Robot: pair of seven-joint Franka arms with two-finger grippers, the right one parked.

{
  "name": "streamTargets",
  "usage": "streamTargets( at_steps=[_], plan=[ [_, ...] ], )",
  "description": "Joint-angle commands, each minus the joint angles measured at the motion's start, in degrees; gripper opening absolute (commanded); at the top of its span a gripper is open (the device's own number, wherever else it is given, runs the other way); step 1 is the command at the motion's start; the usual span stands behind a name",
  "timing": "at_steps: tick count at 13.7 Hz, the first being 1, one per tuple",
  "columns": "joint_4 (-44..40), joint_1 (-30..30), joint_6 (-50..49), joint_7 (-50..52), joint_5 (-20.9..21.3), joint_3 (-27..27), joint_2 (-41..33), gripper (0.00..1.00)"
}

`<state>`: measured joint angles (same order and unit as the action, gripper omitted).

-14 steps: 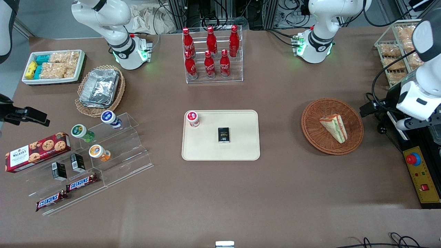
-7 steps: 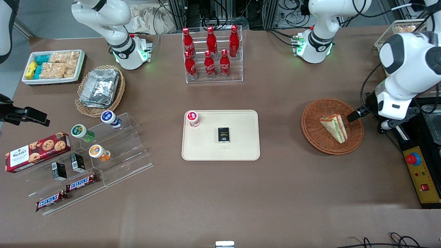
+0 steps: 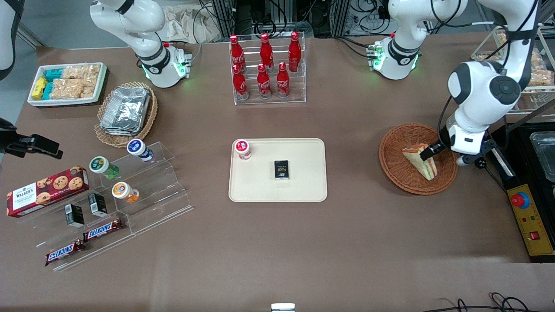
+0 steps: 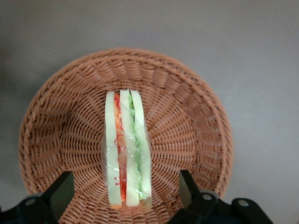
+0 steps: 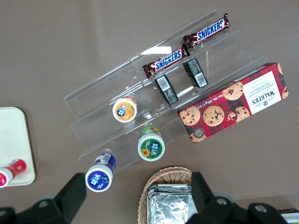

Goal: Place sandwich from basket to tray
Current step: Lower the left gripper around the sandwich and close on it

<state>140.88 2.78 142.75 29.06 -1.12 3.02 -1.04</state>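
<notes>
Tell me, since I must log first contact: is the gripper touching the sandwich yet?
Apart. In the left wrist view the gripper is open, its fingers standing either side of the sandwich in the basket, with bare wicker showing between each finger and the bread.

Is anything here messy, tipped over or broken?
Nothing looks spilled or broken. The triangular wrapped sandwich sits neatly in the round reddish-brown wicker basket, with the open gripper above it. Only oddity: the cream rectangular tray already holds a red-capped bottle and a small black box.

Brown matte table (image 3: pixel 347 242); grey floor (image 3: pixel 56 26); cable tangle (image 3: pixel 277 13) and metal framing above table's top edge.
</notes>
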Motion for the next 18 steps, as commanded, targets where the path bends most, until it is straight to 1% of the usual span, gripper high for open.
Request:
streamTargets(
  at_steps=[1, 5, 6, 7, 8, 9, 10, 13, 14, 16, 18],
  plan=[
    [1.7, 0.4, 3.7, 1.2, 0.1, -0.4, 2.1, 1.00],
    [5.4, 1.6, 12.5, 1.0, 0.2, -0.5, 5.9, 1.00],
    [5.7, 1.6, 13.0, 0.7, 0.2, -0.5, 6.7, 1.00],
    [5.6, 1.8, 13.3, 0.7, 0.2, -0.5, 7.5, 0.90],
    [5.6, 1.7, 13.4, 0.6, 0.2, -0.5, 7.4, 0.50],
    [5.6, 1.6, 13.1, 0.5, 0.2, -0.5, 7.0, 0.07],
    [5.5, 1.4, 13.0, 0.4, 0.2, -0.5, 7.3, 0.00],
    [4.9, 1.3, 12.6, -0.1, 0.2, -0.3, 6.6, 0.00],
    [4.8, 1.3, 10.9, -1.9, 0.2, -0.1, 4.8, 0.00],
    [2.9, 0.7, 3.0, -5.8, 0.1, 0.1, 1.2, 0.00],
    [-1.4, -1.6, -4.7, -11.0, 0.0, 0.1, -0.5, 0.00]
  ],
)
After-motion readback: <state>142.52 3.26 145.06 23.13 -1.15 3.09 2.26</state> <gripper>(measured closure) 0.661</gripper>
